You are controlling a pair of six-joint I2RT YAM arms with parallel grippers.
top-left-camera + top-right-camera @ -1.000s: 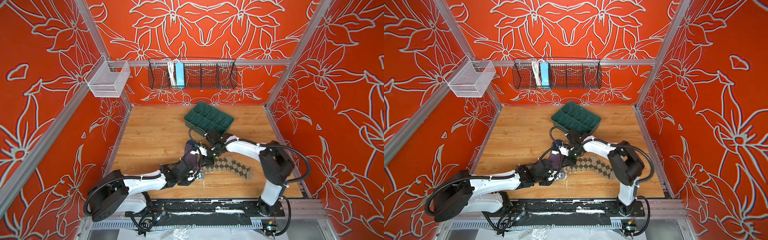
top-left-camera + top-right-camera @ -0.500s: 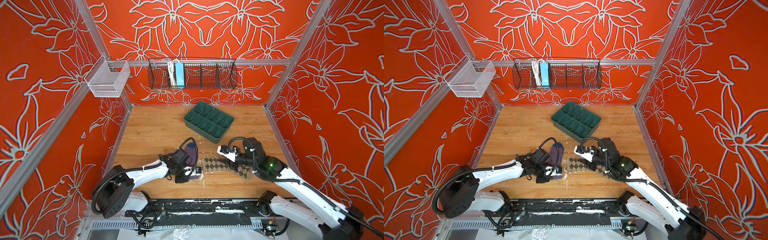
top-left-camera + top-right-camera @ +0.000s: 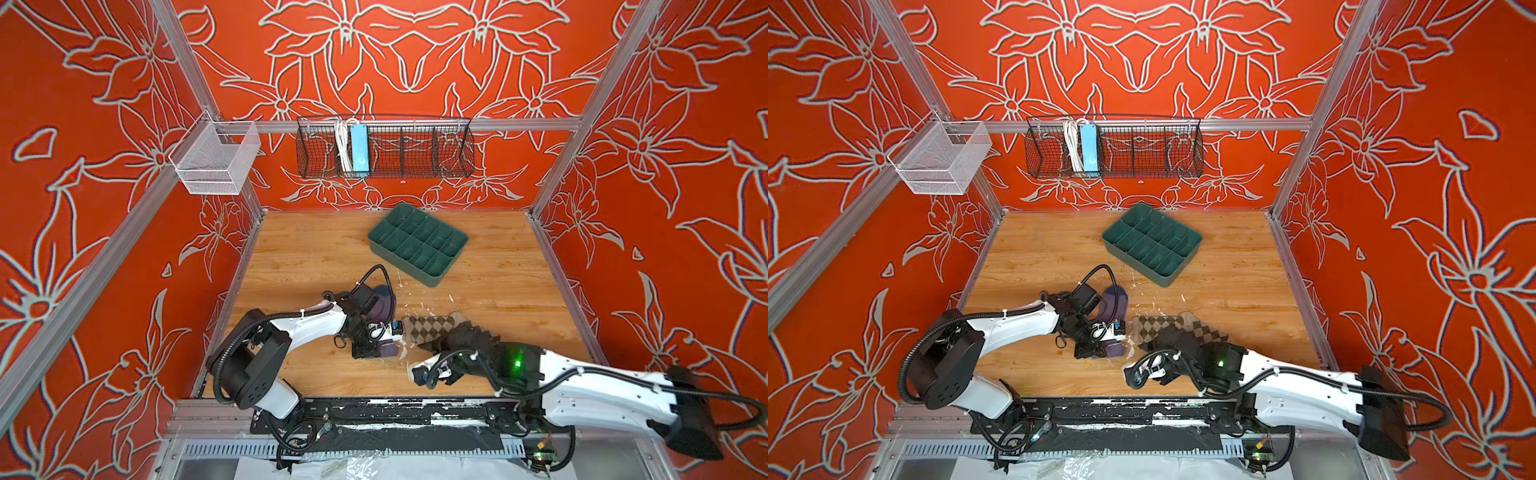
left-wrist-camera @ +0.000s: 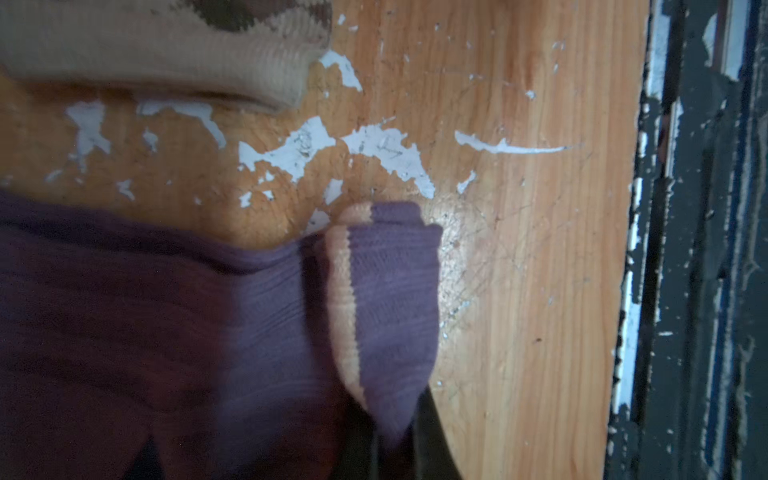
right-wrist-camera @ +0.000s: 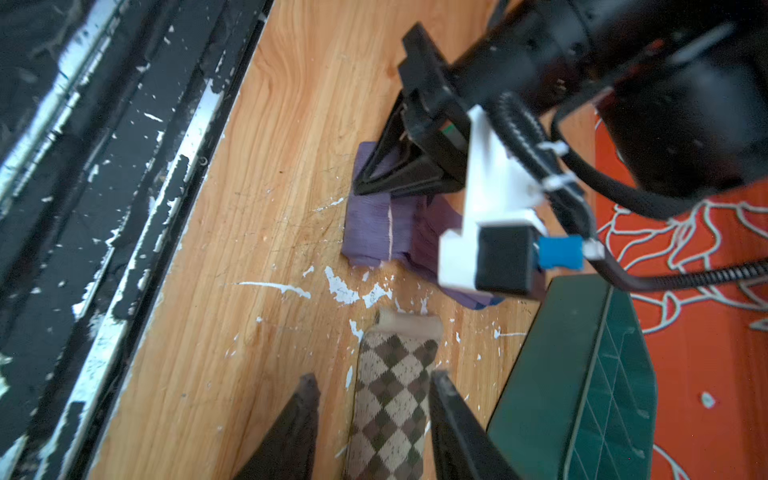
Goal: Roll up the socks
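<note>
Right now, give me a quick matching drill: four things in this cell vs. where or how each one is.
Things:
1. purple sock
2. argyle sock
3. green tray
4. blue power strip

States:
a. in the wire basket on the back wall
b. pinched in the left gripper
c. empty, at the back of the table
d. flat on the table below the right gripper's open jaws

Pairs: 1-b, 2-d, 3-c, 4-a
</note>
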